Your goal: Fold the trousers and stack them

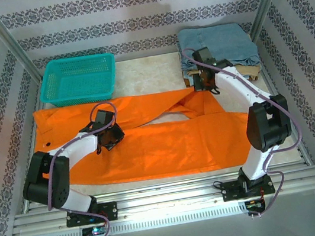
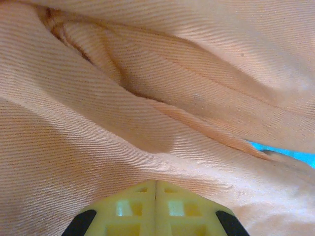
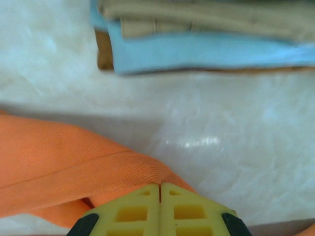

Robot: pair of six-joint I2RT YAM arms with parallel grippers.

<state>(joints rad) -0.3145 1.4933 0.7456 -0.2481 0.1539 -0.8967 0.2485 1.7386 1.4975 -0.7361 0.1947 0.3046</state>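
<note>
Left claw [image 2: 156, 184] and right claw [image 3: 160, 186] both clenched on orange trousers [image 1: 167, 143]; looks like first fold, you lift with the right only now.

Bright orange cloth trousers [image 1: 167, 143] lie spread sideways across the pale tabletop [image 1: 150, 74], with the left claw [image 1: 110, 138] down on the cloth left of middle, the right claw [image 1: 200, 85] at the far leg's end beside folded light blue denim trousers [image 1: 224, 44], and a teal plastic basket [image 1: 79, 98] at the far left.
</note>
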